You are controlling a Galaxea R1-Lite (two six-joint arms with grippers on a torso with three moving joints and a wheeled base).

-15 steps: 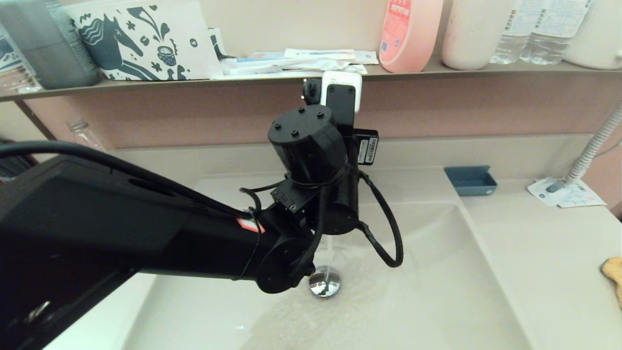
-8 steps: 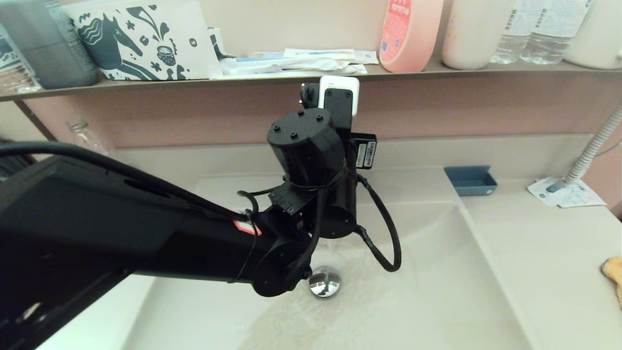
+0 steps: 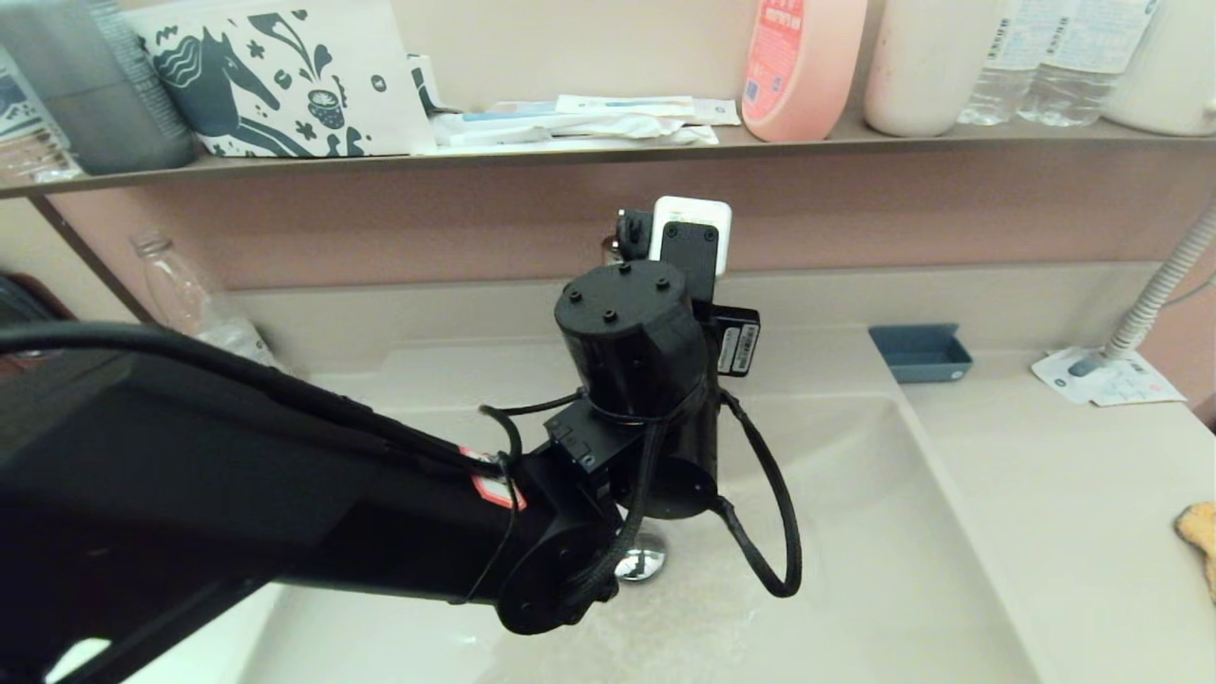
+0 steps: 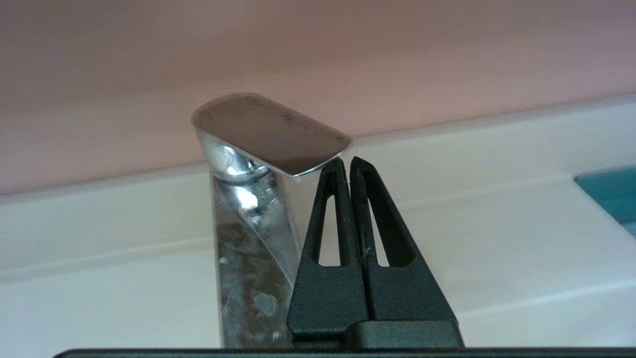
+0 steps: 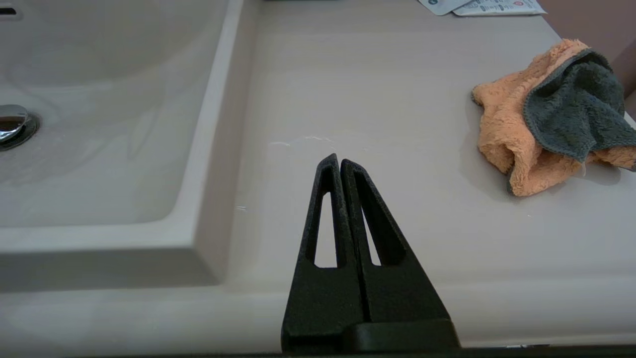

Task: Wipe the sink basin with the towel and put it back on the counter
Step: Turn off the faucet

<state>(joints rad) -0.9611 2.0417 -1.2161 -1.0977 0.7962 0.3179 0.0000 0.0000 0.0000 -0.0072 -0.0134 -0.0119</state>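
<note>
The beige sink basin [image 3: 855, 570] has a wet floor and a chrome drain plug [image 3: 642, 562]. My left arm reaches across it, and its wrist [image 3: 632, 351] hides the tap in the head view. In the left wrist view my left gripper [image 4: 346, 164] is shut and empty, its tips just under the end of the chrome tap lever [image 4: 271, 132]. The orange-tan towel [image 5: 516, 129], with a grey side folded over it, lies bunched on the counter [image 5: 372, 89]. My right gripper [image 5: 338, 161] hovers shut over the counter, between the basin [image 5: 99, 99] and the towel. The towel [image 3: 1199, 537] shows at the head view's right edge.
A small blue tray [image 3: 920, 351] sits at the basin's back right corner. A white printed packet [image 3: 1107, 378] and a corrugated hose [image 3: 1164, 285] are at the far right. The dark shelf [image 3: 855, 138] above holds bottles and a printed pouch. A clear bottle [image 3: 180, 280] stands at the left.
My left wrist sank slightly, then dropped lower and a little right. The thin stream of water seen under it a second ago no longer shows.
</note>
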